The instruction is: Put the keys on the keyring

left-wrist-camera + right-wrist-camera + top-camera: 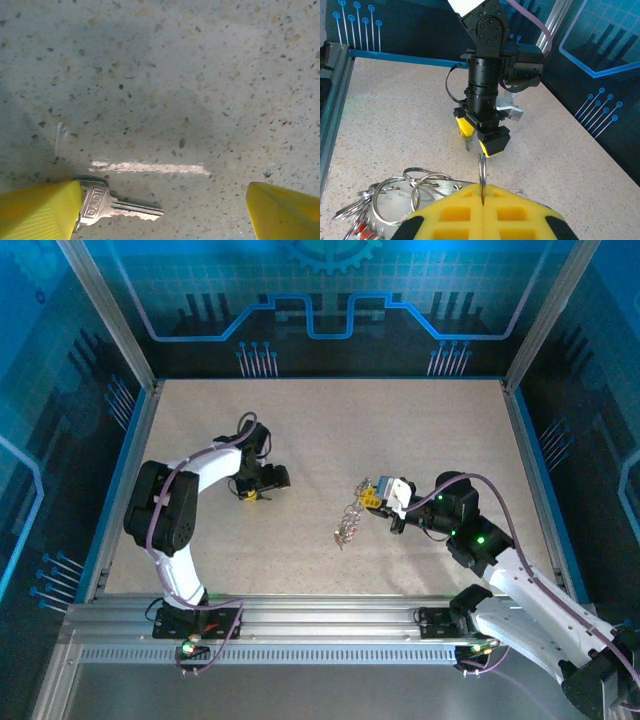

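A silver key (117,206) lies flat on the speckled table between the yellow fingers of my left gripper (163,197), its head against the left finger (40,210). That gripper (252,493) stands open, low over the table left of centre. My right gripper (482,192) is shut on the keyring (482,170), a thin silver ring that stands edge-on out of its yellow pads. Below it, a bunch of further rings and small silvery pieces (395,197) hangs in the air. The right gripper (376,496) faces the left gripper (477,137), where the key (469,145) shows by one finger.
A raised blue-edged rim (320,380) and metal posts bound the table. The left arm (175,510) curves over the left side; the right arm (480,540) comes in from the lower right. Bare tabletop (310,490) lies between the two grippers.
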Controlling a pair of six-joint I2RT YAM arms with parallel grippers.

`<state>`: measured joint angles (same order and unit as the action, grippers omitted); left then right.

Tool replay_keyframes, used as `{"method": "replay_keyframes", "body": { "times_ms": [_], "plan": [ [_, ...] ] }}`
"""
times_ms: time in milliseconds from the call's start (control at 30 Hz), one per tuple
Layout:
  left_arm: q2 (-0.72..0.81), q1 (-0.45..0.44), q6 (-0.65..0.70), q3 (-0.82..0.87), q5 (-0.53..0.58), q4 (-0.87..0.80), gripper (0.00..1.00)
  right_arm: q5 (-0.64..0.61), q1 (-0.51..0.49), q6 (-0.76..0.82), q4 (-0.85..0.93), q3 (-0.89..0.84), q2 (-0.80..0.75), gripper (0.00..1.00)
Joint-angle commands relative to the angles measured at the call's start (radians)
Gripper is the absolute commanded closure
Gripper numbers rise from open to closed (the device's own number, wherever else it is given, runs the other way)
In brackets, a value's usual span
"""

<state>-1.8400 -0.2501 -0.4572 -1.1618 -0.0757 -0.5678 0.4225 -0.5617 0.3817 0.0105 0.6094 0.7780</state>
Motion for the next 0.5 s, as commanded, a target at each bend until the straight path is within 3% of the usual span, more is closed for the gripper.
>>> {"method": "replay_keyframes", "body": {
  "times_ms": [0,200,467],
  "plan": [
    [-0.016,-0.032,-0.061,0.04,-0.061,0.0,0.13,0.01,0.011,-0.007,-0.042,0.021,-0.012,1.0],
    [0.009,-0.125,-0.205,0.076,-0.151,0.075,0.13,0.004,0.011,-0.009,-0.052,0.013,-0.013,1.0],
    [-0.038,-0.312,-0.411,0.01,-0.282,0.132,0.13,0.002,0.011,-0.002,-0.044,0.012,-0.019,1.0]
  ]
}}
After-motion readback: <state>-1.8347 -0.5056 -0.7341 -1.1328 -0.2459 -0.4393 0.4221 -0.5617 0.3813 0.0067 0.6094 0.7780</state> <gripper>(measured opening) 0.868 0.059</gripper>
